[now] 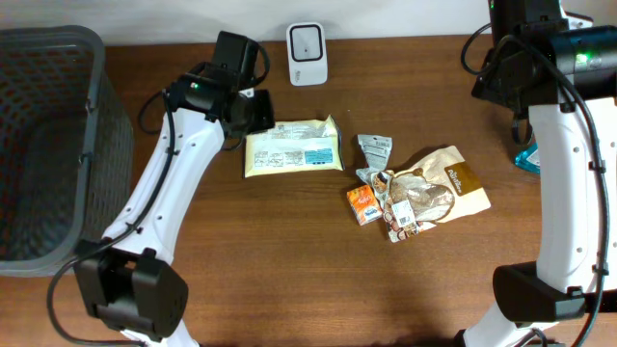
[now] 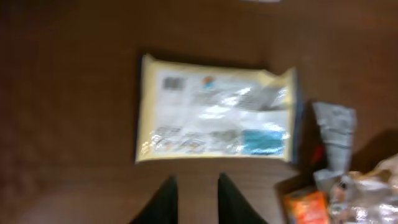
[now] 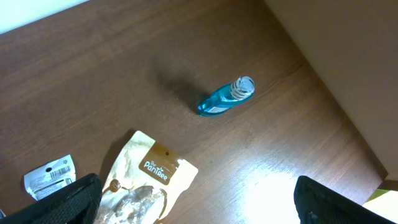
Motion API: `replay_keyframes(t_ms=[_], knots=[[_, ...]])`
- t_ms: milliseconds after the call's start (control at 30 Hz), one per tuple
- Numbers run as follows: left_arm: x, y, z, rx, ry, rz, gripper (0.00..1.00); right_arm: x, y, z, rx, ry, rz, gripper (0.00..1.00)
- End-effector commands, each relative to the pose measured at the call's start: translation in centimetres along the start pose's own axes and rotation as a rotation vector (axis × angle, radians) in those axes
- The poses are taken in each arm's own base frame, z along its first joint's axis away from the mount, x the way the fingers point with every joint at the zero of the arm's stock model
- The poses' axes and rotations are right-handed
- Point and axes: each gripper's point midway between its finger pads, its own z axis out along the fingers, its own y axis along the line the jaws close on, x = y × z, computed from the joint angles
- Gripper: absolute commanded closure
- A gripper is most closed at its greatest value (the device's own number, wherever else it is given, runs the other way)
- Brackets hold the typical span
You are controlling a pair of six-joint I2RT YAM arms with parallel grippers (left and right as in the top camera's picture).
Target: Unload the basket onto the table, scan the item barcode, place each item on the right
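Note:
A flat pale-yellow pack (image 1: 292, 149) lies on the wooden table with its printed label side up, blurred in the left wrist view (image 2: 214, 115). My left gripper (image 2: 196, 180) hovers just at the pack's left edge (image 1: 253, 111); its fingers stand a little apart, with only bare table between them. A white scanner (image 1: 307, 40) stands at the table's back edge, beyond the pack. My right gripper (image 3: 199, 186) is high at the far right, wide open and holding nothing.
A grey mesh basket (image 1: 48, 145) fills the left side. A PanTree pouch (image 1: 453, 183), an orange packet (image 1: 363, 204) and a silver sachet (image 1: 375, 149) cluster right of the pack. A blue bottle (image 3: 225, 96) stands at the far right edge.

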Motion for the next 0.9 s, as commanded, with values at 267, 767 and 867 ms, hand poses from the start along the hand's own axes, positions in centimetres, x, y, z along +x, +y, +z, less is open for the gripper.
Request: replay_keyframes(t_ms=[267, 767, 867], knots=[[1.9, 2.3, 6.5, -0.086, 0.132, -0.006, 1.0, -3.5, 2.0, -0.5, -0.096, -0.127, 0.111, 0.01], [1.6, 0.5, 8.6, 0.008, 0.14, -0.01, 1.0, 4.8, 17.4, 7.2, -0.493, 0.317, -0.048, 0.96], [1.2, 0.4, 8.9, 0.014, 0.126, -0.009, 1.0, 8.0, 23.0, 8.7, -0.68, 0.384, -0.26, 0.96]])
